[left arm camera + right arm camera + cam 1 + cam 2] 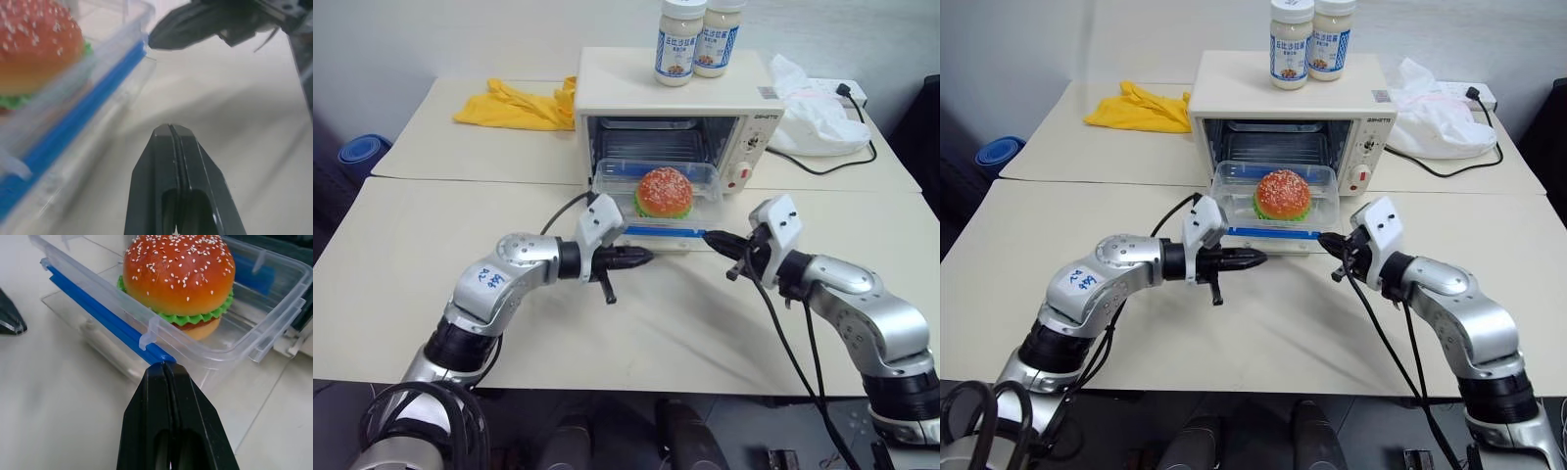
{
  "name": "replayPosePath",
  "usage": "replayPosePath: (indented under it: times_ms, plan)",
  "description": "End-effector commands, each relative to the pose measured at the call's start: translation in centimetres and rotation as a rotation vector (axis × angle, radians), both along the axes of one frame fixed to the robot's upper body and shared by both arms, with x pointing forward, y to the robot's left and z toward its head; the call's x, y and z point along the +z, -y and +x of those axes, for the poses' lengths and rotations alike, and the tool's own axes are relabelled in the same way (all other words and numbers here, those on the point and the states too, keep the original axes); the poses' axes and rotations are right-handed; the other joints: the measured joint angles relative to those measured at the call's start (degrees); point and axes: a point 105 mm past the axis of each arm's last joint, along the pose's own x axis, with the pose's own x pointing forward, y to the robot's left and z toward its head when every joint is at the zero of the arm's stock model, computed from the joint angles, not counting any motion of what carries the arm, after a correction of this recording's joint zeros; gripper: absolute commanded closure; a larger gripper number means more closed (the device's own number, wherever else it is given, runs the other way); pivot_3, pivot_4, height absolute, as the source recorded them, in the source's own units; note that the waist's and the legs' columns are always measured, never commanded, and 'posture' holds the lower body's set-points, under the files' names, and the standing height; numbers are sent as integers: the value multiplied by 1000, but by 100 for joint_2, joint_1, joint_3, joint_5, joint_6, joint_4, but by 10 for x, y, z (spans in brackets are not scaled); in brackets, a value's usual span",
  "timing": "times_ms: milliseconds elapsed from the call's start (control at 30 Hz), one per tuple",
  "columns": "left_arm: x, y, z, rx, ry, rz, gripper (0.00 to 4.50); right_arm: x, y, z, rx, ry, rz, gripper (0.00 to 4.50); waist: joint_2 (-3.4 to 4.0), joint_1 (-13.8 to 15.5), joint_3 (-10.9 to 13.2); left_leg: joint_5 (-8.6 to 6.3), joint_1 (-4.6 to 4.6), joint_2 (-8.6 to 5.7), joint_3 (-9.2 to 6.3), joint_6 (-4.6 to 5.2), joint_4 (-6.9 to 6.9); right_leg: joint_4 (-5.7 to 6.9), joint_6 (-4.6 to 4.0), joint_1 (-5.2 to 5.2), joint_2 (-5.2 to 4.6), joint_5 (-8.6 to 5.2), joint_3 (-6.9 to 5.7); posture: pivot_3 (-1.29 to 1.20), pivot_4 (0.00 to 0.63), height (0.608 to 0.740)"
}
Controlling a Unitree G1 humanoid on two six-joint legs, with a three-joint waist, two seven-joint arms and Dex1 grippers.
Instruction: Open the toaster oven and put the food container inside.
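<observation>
Two jars [696, 39] with white lids and blue labels are seen standing on top of the toaster oven [671, 117]. A yellow cloth [514, 106] is spread on the far table [460, 147], to the left of the oven. A crumpled white bag [808, 117] is seen on the right of the oven, and a black cord [832, 162] is curled beside it. A blue round thing [362, 154] is seen past the left edge of the tables.

The oven door is folded down flat at the front, and the wire rack can be seen inside. The food container [658, 206] is placed on the open door, right at the mouth of the oven, not pushed all the way in. A toy hamburger [664, 192] with an orange bun is kept inside the clear box. A blue clip [664, 232] is seen along the near side of the box.

The near table [431, 284] in front of the box is bare, so nothing is placed between the arms and the box.

Both arms are stretched forward low over the near table and turned in toward each other. The left gripper [644, 258] is pressed shut with nothing in it, and its tip is held just beside the near left part of the box. The right gripper [710, 238] is pressed shut too and nothing is held in it. Its tip is set right against the near right corner of the box, at the end of the blue clip.
</observation>
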Motion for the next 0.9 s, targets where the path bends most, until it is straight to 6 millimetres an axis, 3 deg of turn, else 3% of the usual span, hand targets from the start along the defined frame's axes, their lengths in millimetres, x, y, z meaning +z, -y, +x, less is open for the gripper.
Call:
replayPosePath:
  times_ms: [33,400,633,733,900]
  plan:
    - [22,-8,34,213,100,-55,4500,20,-6,26,-70,98,29,4467,0,-38,0,0,-1,-1,0,0,6,4,2,0,-1,1,0,0,150,740]
    - [56,-1,86,442,194,-174,4500,37,-17,78,-190,152,114,4467,0,-100,0,3,-12,-4,4,0,-2,5,7,-17,-8,4,0,0,150,740]
    - [54,-2,100,494,165,-227,4500,45,-15,99,-246,174,169,4467,1,-116,0,4,-11,-3,14,0,-2,12,8,-25,-7,5,8,0,150,740]
    - [60,-8,96,474,180,-256,4500,50,-11,97,-243,176,199,4467,1,-115,0,4,-14,-3,16,-1,-3,20,9,-31,-8,5,11,0,150,740]
    - [83,-25,69,356,197,-341,4500,55,-3,72,-202,179,212,4467,1,-117,-1,5,-47,0,23,-3,-4,51,10,-78,-9,6,19,0,150,740]
